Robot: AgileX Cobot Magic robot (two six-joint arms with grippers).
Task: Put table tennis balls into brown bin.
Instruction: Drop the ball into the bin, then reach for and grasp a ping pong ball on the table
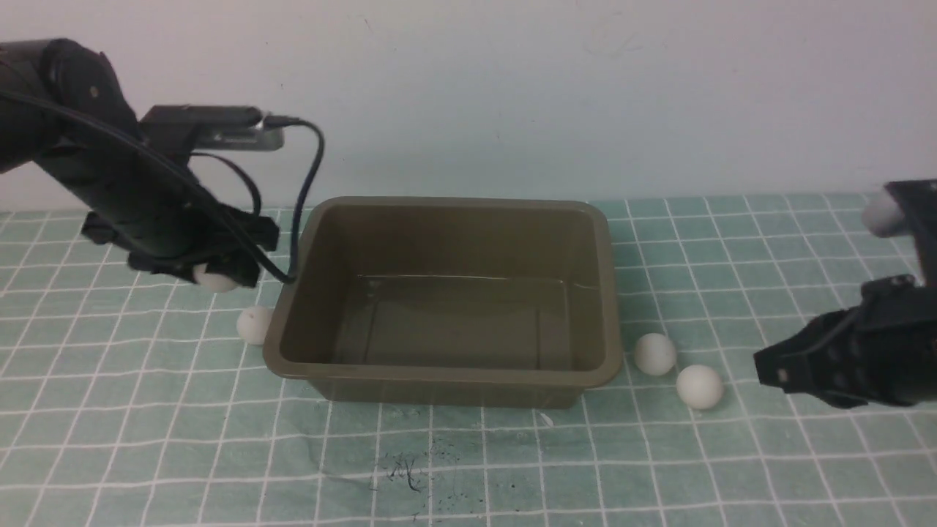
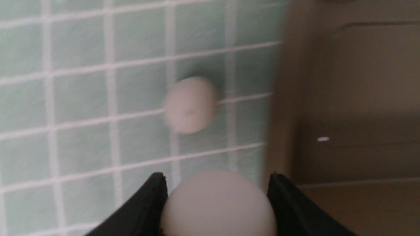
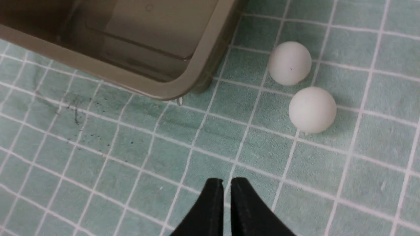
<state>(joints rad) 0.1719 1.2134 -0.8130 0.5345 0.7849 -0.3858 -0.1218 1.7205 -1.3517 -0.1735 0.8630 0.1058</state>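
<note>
1. My left gripper point(image 1: 216, 277) is clamped on one table tennis ball point(image 2: 218, 203), a finger on each side, raised above the checked mat point(image 1: 146, 439).
2. A second ball point(image 1: 254, 325) lies on the mat just below and ahead of that hand, close against the bin's outer left wall.
3. The brown bin point(image 1: 446, 377) is just to the right of my left hand and looks empty. I judge the carry short: lift clear of the flared rim, move well inside, and release low so the light ball does not bounce out.
4. Two more balls, one point(image 1: 654, 354) nearer the bin and one point(image 1: 699, 386) nearer me, lie near each other to the left of my right gripper point(image 1: 765, 366). Its jaws are almost together and hold nothing.
</note>
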